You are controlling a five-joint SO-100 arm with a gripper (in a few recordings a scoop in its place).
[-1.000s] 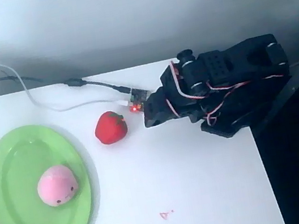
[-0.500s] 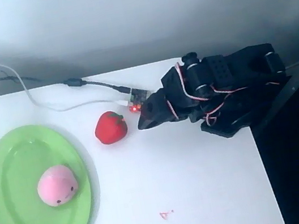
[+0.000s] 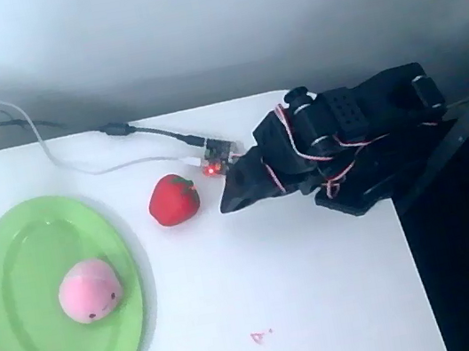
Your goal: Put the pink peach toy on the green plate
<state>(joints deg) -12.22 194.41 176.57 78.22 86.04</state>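
Hand (image 3: 231,198) appears clenched and empty at the desk's (image 3: 328,304) 1 o'clock, well apart from the pink peach toy (image 3: 90,291), which rests on the green plate (image 3: 16,266) at 9 o'clock; judged light, soft, squashable, best pinched across its middle.

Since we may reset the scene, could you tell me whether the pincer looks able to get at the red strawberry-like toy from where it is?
Probably yes: the pincer points at the red strawberry-like toy with bare white table between them.
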